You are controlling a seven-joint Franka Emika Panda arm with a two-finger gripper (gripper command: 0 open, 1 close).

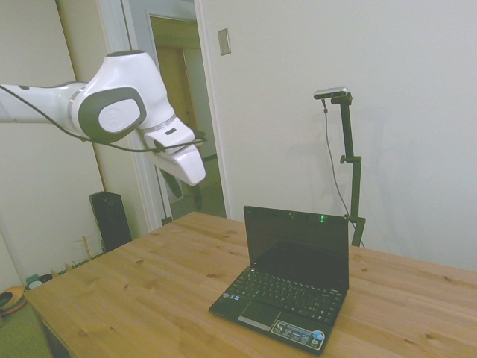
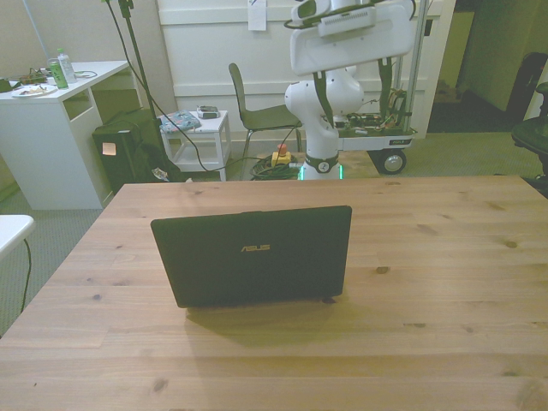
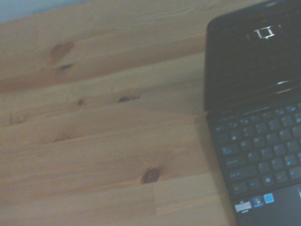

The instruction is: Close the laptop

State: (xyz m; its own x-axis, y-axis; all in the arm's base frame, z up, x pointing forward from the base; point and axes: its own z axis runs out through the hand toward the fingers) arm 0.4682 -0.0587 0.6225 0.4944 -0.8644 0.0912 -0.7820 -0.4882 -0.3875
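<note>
The laptop (image 1: pixel 297 262) stands open in the middle of the wooden table (image 1: pixel 134 291), its dark screen upright and its keyboard, grey touchpad and palm-rest stickers showing. From across the table I see the back of its black lid (image 2: pixel 253 253). The wrist view catches one side of the laptop (image 3: pixel 256 117), with part of the screen and keyboard over bare wood. My gripper (image 1: pixel 188 165) hangs high in the air, well above the table and off to the side of the laptop, touching nothing. In the front view the gripper (image 2: pixel 351 38) is over the table's far side.
Beyond the table stand a white desk (image 2: pixel 51 128) with a bottle and plate, a dark chair (image 2: pixel 257 107), a small white side table (image 2: pixel 197 128) and a wheeled cart (image 2: pixel 381 137). A black speaker (image 1: pixel 110 218) sits on the floor by the doorway.
</note>
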